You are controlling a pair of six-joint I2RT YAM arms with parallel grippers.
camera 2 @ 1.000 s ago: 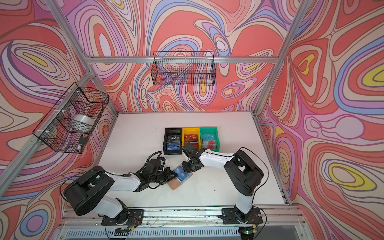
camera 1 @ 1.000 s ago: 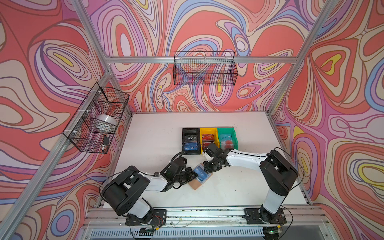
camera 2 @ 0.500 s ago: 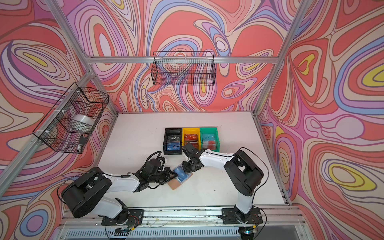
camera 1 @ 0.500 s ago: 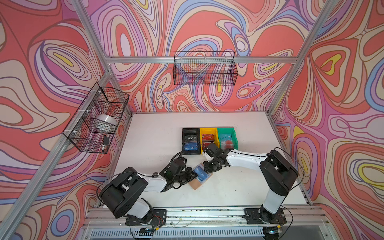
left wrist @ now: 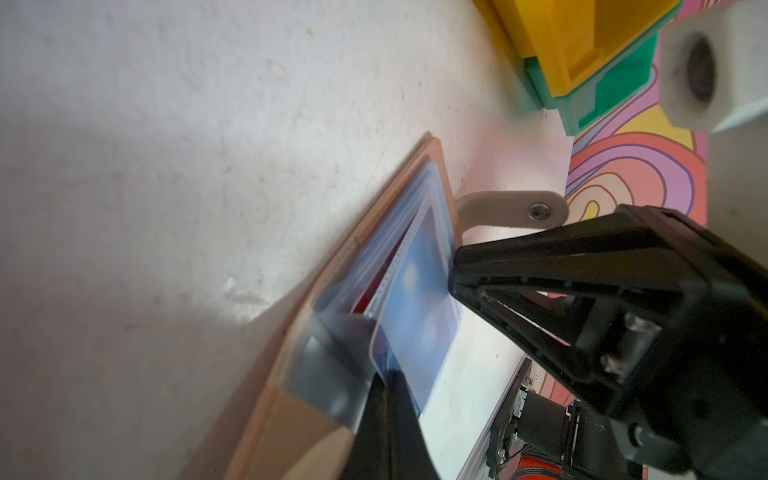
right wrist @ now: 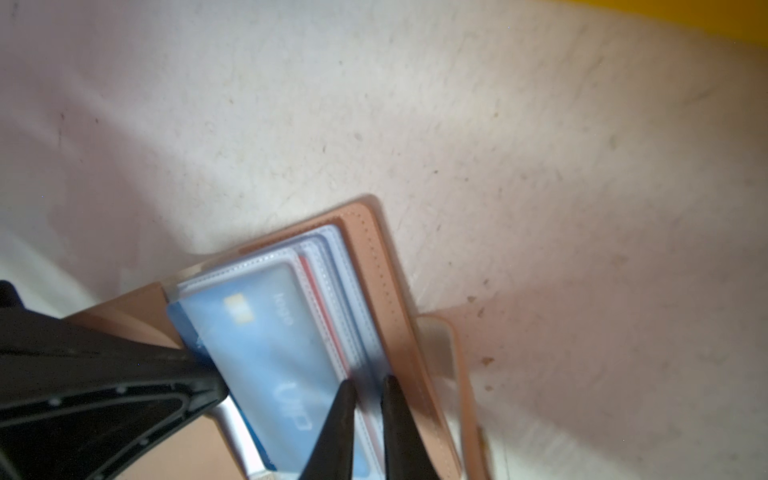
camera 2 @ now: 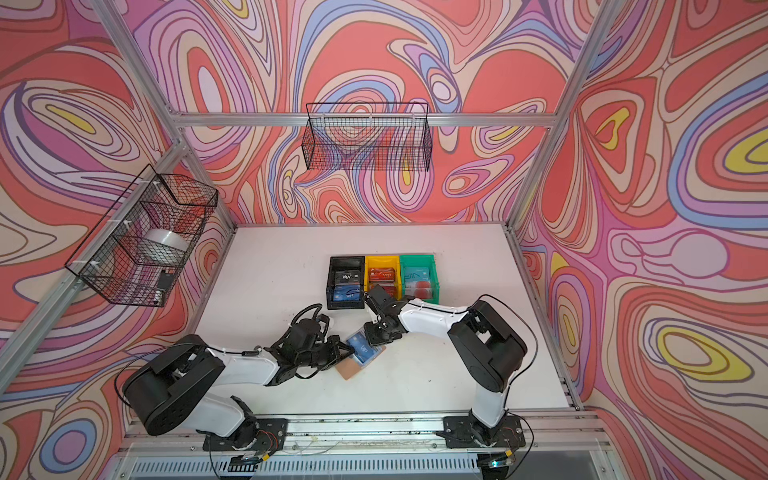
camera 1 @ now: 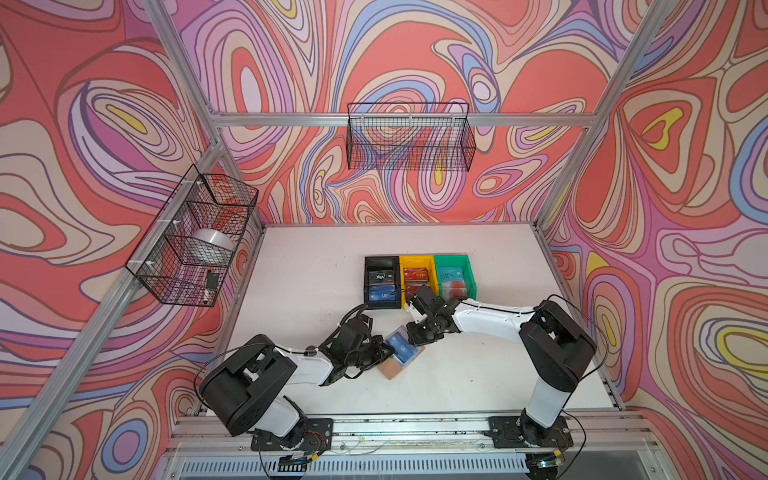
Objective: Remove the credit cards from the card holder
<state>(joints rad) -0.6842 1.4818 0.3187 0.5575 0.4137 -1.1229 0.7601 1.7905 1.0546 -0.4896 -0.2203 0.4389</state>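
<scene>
You are mid-extraction: the card holder (camera 1: 392, 370) lies open on the tabletop (camera 1: 311, 286), left jaws shut on the blue card (right wrist: 257, 345), right jaws nearly closed, pinching the clear sleeves (right wrist: 332, 249). Next, I judge, draw the card straight out while the right pins the holder.

Two arms (camera 1: 490, 320), one card holder (camera 1: 390, 371), three bins (camera 1: 417, 259) and two wire baskets (camera 1: 409, 141).

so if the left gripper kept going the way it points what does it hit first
The left gripper is shut on the blue card, so it would first push that deeper into the card holder; beyond, probably the right gripper pinching the clear sleeves, though depth is unclear.
</scene>
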